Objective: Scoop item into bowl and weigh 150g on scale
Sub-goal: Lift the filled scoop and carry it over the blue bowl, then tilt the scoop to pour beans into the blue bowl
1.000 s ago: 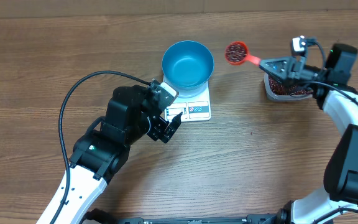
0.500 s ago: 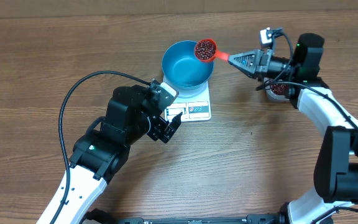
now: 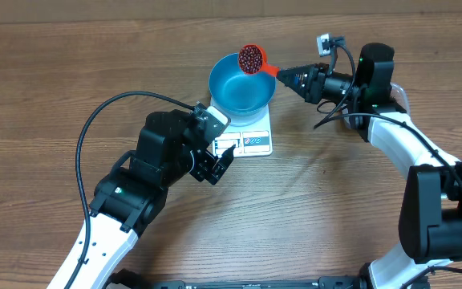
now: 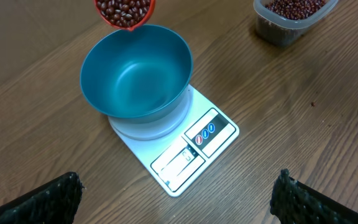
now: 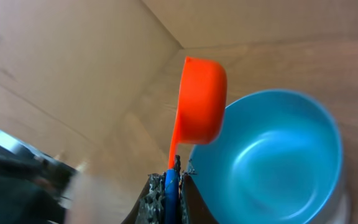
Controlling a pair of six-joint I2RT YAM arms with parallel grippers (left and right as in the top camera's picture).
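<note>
The bright-blue bowl [image 3: 241, 87] stands on the white scale [image 3: 255, 141], and its inside shows bare in the left wrist view [image 4: 135, 74]. My right gripper [image 3: 284, 76] is shut on the blue handle of a red scoop [image 3: 251, 58]. The scoop is level and full of red-brown beans [image 4: 124, 9], hanging over the bowl's far rim. In the right wrist view the scoop [image 5: 201, 99] shows from below beside the bowl [image 5: 272, 155], with the gripper [image 5: 169, 186] clamped on its handle. My left gripper [image 3: 219, 163] is open, well above the table by the scale's near corner [image 4: 191, 155], holding nothing.
A clear plastic tub [image 4: 288, 18] holding more beans [image 4: 294, 6] sits to the right of the scale, under my right arm in the overhead view. A black cable [image 3: 95, 120] loops over the table at the left.
My right arm has carried the filled scoop leftward from above the tub to the bowl's far rim. The left arm has not moved.
</note>
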